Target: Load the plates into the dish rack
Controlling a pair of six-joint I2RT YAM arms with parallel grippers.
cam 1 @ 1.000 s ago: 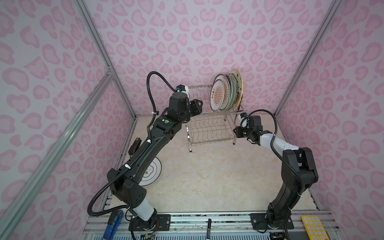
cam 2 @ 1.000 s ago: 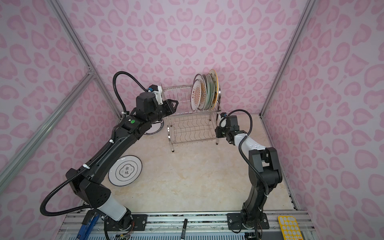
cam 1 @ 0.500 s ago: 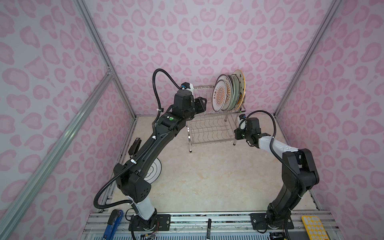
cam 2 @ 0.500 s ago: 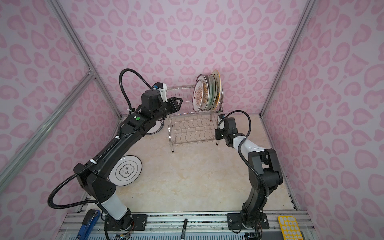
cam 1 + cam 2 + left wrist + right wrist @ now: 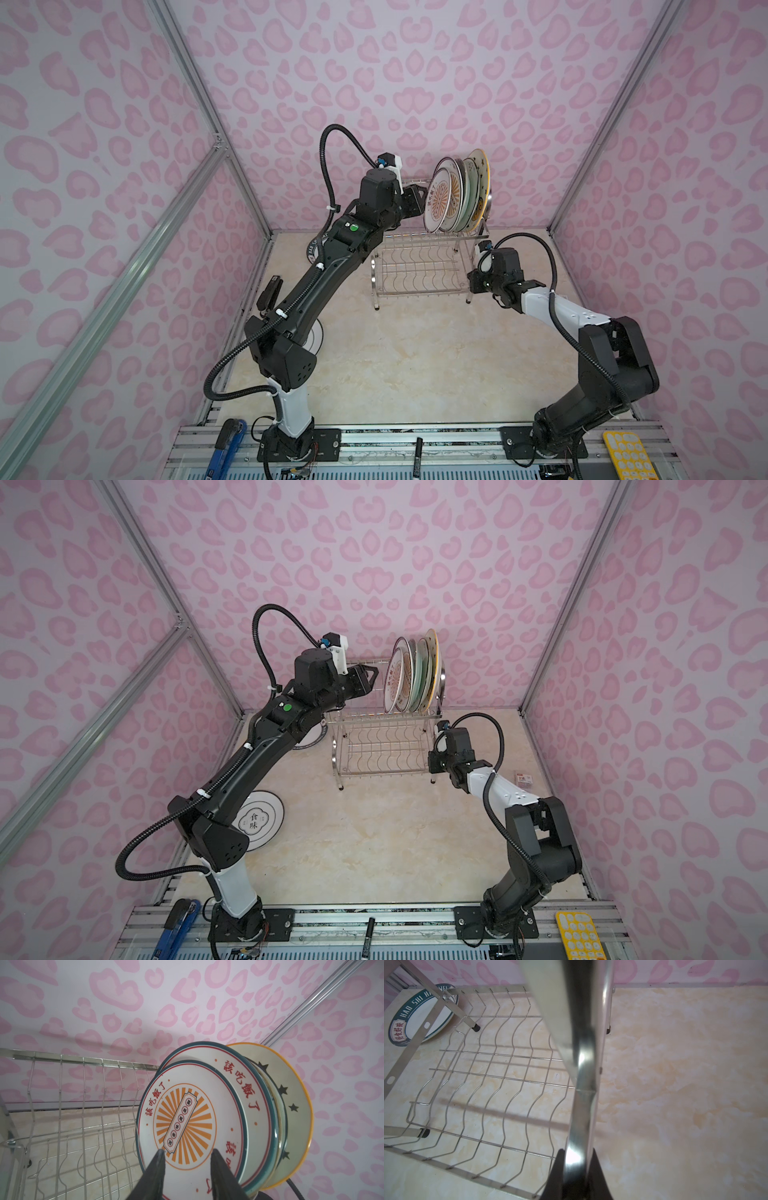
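Plates, round, patterned (image 5: 455, 195): upright in shiny two-tier steel-wire dish rack (image 5: 419, 291), upper tier, right end. Navy-lettered plate (image 5: 419, 1016), black-ringed white plate (image 5: 262, 818): flat on beige table (image 5: 415, 353). Left gripper (image 5: 188, 1150): part-open, empty, facing orange-sunburst plate (image 5: 187, 1115). Right gripper (image 5: 576, 1153): clamped on rack's side tube (image 5: 583, 1105).

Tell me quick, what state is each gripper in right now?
Left gripper: open, empty, facing the sunburst plate.
Right gripper: shut on the dish rack side frame.
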